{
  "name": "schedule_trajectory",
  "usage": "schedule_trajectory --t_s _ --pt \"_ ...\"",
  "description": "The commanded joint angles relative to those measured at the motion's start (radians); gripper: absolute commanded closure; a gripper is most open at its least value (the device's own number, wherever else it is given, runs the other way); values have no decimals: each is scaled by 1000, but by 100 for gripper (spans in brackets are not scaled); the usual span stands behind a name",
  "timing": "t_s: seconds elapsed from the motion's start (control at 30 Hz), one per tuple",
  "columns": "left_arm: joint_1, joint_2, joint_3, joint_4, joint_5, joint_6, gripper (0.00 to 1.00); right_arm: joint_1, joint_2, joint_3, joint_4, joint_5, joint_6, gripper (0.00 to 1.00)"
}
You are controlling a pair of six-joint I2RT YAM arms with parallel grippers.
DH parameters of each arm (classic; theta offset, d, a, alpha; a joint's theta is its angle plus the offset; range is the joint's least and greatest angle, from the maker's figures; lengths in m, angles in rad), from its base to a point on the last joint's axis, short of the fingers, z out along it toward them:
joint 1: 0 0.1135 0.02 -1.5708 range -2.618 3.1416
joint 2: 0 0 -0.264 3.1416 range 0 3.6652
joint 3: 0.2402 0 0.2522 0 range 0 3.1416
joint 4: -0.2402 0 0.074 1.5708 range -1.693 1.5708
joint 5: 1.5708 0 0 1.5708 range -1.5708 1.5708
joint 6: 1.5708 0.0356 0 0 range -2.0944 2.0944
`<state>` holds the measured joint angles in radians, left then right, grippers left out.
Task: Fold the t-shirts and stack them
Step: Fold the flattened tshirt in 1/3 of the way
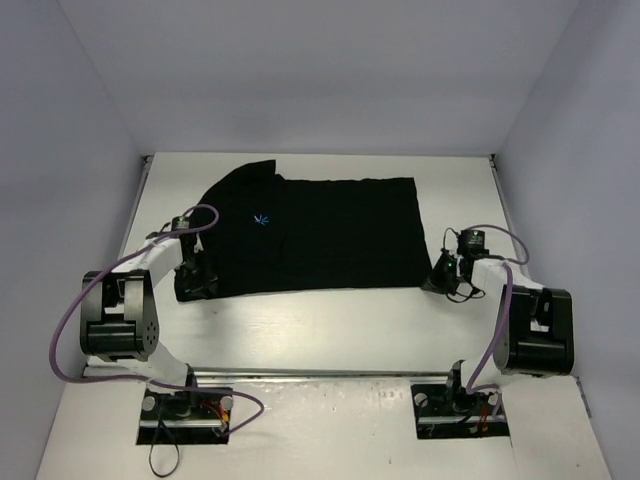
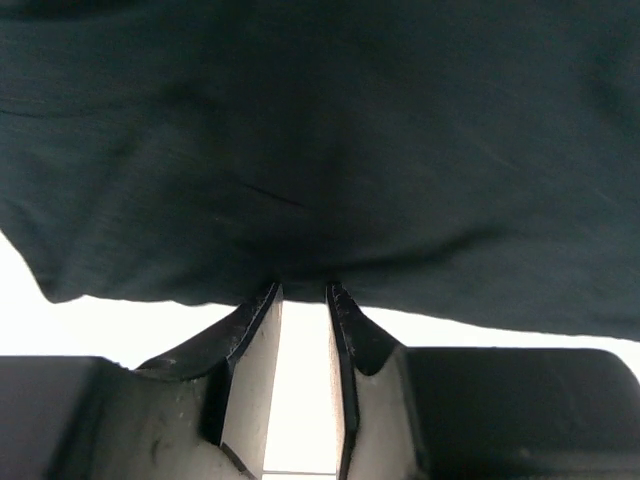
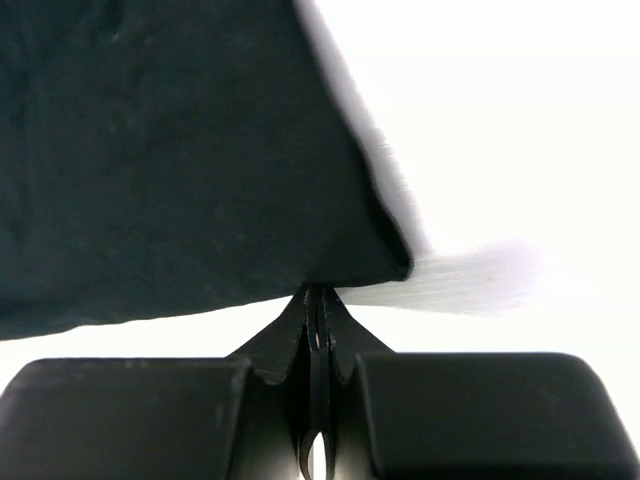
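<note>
The t-shirt (image 1: 320, 235) lies flat and folded once lengthwise on the table (image 1: 330, 330), black side up with its small blue logo (image 1: 262, 220) showing. It is turned sideways, so the collar end lies just ahead of the left gripper (image 1: 195, 280) and the hem end just ahead of the right gripper (image 1: 443, 277). By my reading one fold has been made and there is no stack, so nearly the whole task is left; this looks like the pick-up for a further fold. In its wrist view the left gripper (image 2: 302, 290) shows a narrow gap between its fingers, with the cloth's near edge draped across the tips. The cloth is not clearly pinched. The right gripper (image 3: 316, 292) has its fingers pressed together, and the hem edge meets the tips with the corner of the cloth a little to their right — whether cloth is caught between them I cannot tell. Behind both grippers, toward the arm bases, there is a broad band of bare table. Ahead of them, past the shirt, there is far less room, since the far sleeve lies close to the table's far edge. Outward of each gripper only a narrow strip of table remains before the side wall (image 1: 80, 150).
</note>
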<state>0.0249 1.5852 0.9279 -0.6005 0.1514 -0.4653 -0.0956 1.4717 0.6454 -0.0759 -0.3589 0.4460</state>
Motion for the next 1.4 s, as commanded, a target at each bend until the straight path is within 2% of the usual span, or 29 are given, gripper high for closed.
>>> schedule_trajectory --t_s 0.0,0.23,0.4,0.63,0.9,1.03,1.17,1.37 --pt "53 13 -6 -18 -54 14 81 -44 13 -12 18 111 -12 100" --pt "88 -12 -17 -44 -96 18 83 -65 -38 -11 -40 190 1 100" --pt "84 -45 7 -36 -46 18 82 7 -164 73 -71 179 -6 97" --pt "83 -57 -5 -27 -47 19 82 89 -87 170 -67 110 36 95" --pt "85 -45 -5 -23 -50 8 82 81 38 82 7 127 50 96" --pt "92 -40 -16 -26 -55 7 83 32 64 28 17 148 39 98" --pt "107 -41 -34 -32 -54 -4 83 -21 26 -15 -3 197 29 99" --pt "130 -63 -48 -55 -57 -9 83 -28 -47 9 -98 293 10 99"
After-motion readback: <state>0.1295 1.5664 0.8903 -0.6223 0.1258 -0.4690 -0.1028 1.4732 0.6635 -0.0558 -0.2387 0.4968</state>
